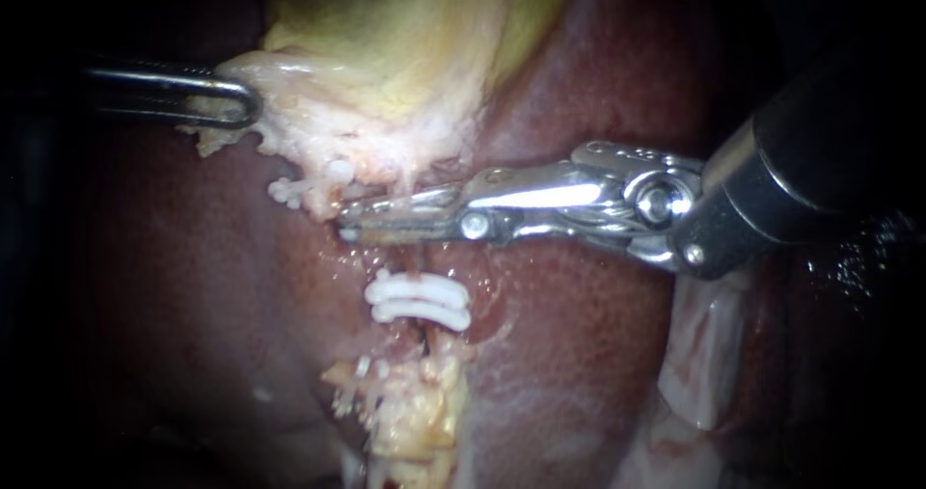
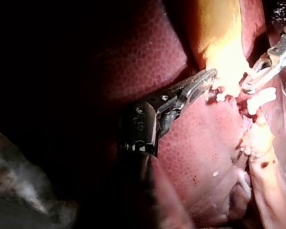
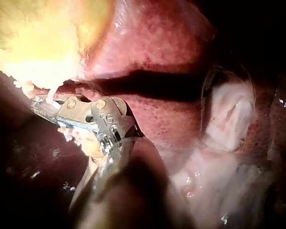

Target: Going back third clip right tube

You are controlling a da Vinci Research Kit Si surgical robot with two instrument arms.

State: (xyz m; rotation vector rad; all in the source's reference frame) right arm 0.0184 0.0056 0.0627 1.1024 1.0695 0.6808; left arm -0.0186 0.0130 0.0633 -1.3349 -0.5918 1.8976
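Narrowly parted, the jaws of my right instrument (image 1: 349, 221) show only a slim gap and, as far as I can see, grip nothing. They lie across the line of the right tube (image 1: 417, 258), with their tips just beside the gallbladder's ragged pale edge. Whether the thin strand there runs between the jaws or behind them I cannot tell.

Just below the jaws a stack of white clips (image 1: 420, 301) sits on the tube. I cannot say which of them is the third. More white clip pieces (image 1: 294, 192) lie beside the jaw tips.

The step in hand looks like the retreat. It would go best straight back along the shaft's own line, with the jaws apart and level, so that neither jaw drags the tube or catches the clips underneath.

My left instrument (image 1: 246, 103) has its jaws closed on the gallbladder (image 1: 405, 45) at its pale rim, holding it up. A steady hold there would keep the tube taut.

The liver (image 1: 598, 354) lies close under the right shaft, and yellowish fatty tissue (image 1: 415, 421) hangs below the clips. Both could be scraped on the way out.
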